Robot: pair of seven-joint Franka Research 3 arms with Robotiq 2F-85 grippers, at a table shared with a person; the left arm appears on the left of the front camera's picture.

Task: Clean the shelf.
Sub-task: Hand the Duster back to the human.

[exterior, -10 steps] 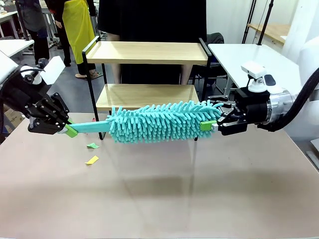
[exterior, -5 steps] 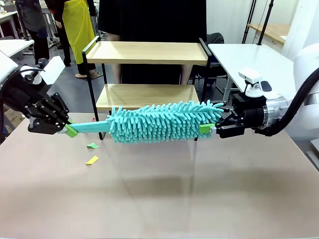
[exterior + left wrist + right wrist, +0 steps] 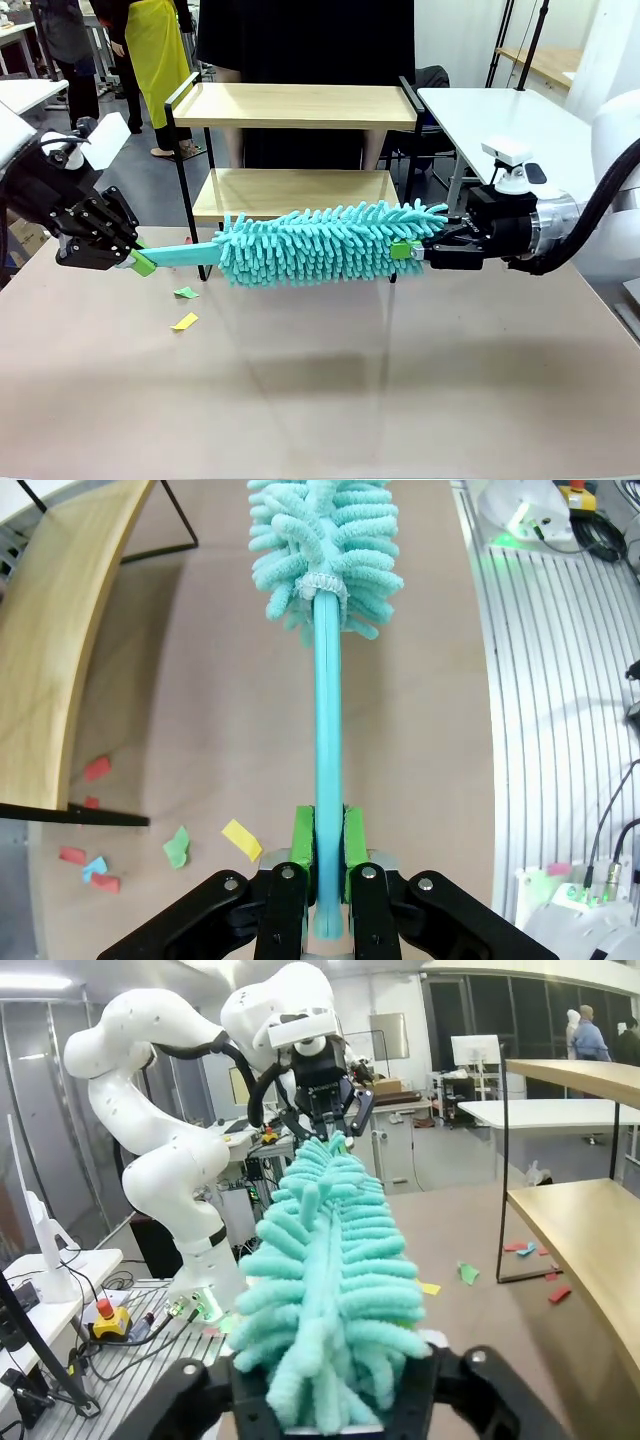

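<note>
The shelf (image 3: 300, 105), two light wooden boards in a thin black frame, stands at the table's far edge. In front of its lower board (image 3: 290, 190) a teal fluffy duster (image 3: 310, 245) hangs level above the table. My left gripper (image 3: 140, 263) is shut on the duster's flat teal handle (image 3: 328, 740), green pads pressed to both sides. My right gripper (image 3: 405, 250) is shut on the fluffy tip at the other end. In the right wrist view the duster head (image 3: 330, 1280) runs away from between my right gripper's (image 3: 335, 1410) fingers.
Small paper scraps, yellow (image 3: 185, 321) and green (image 3: 186, 292), lie on the brown table at the left, with red ones (image 3: 97, 768) under the shelf edge. A person in black (image 3: 300, 40) stands behind the shelf. A white table (image 3: 510, 120) stands at the right.
My right gripper has closed on the duster's fluffy tip and shifted slightly left. The left gripper and the handle have stayed in place.
</note>
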